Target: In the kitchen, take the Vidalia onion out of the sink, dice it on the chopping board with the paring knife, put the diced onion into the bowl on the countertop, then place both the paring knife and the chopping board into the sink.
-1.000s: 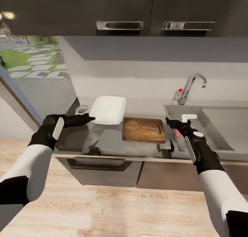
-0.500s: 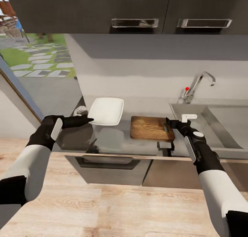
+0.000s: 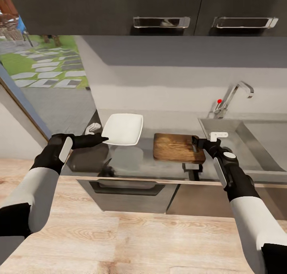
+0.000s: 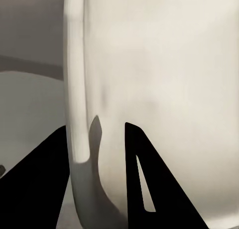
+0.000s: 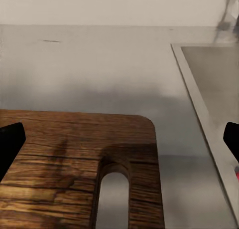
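The chopping board (image 5: 64, 154) lies on the grey bench (image 5: 99, 64), its slot-shaped handle hole (image 5: 113, 199) facing the camera. The right end effector (image 5: 119, 139) has its dark fingertips (image 5: 10, 139) spread wide at either edge. Just beside the board, the sink (image 5: 214, 84) rim runs past.

The countertop (image 3: 131, 162) is a long, glossy grey surface with a pale front edge, running above dark cabinets. Toward its left end, near the back edge, the left hand holds the white bowl (image 3: 122, 129), tipped up off the surface. Just beyond the left end's back corner lies a small pale object, too blurred to name. Right of the middle lies the wooden board (image 3: 178, 148), flat, its slot hole (image 5: 113, 201) toward the sink (image 3: 239, 140), which is set into the right part of the surface.
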Robot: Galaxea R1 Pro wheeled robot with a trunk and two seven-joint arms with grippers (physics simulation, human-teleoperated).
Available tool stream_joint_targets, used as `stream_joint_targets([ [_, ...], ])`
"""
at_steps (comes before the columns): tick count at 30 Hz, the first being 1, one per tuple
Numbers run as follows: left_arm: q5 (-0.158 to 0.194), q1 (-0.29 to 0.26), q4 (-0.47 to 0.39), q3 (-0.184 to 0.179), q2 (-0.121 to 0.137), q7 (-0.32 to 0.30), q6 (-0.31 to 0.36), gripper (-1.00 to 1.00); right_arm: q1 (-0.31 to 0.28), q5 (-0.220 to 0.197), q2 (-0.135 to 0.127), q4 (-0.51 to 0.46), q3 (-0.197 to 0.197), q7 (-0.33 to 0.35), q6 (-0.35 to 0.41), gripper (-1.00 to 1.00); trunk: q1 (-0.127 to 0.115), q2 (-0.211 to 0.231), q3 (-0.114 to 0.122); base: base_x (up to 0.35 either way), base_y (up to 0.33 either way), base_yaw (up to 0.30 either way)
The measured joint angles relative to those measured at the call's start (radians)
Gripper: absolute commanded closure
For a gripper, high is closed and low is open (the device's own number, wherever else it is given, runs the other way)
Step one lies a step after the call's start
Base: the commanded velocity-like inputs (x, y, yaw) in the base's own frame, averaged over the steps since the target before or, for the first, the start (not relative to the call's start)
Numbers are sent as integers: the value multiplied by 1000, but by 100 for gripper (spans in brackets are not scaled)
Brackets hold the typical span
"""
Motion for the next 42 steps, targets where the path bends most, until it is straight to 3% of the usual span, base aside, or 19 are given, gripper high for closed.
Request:
stream_joint_targets([
  [26,0,0,32,2,5,0,-3,100,0,0,0,0,0,0,0,-100,0,0,-32,0,0,0],
  [34,-1,0,33,2,39,-2,-3,100,0,0,0,0,0,0,0,-100,0,0,-32,0,0,0],
  [42,0,0,34,1,44,-3,-3,100,0,0,0,0,0,0,0,-100,0,0,-36,0,0,0],
])
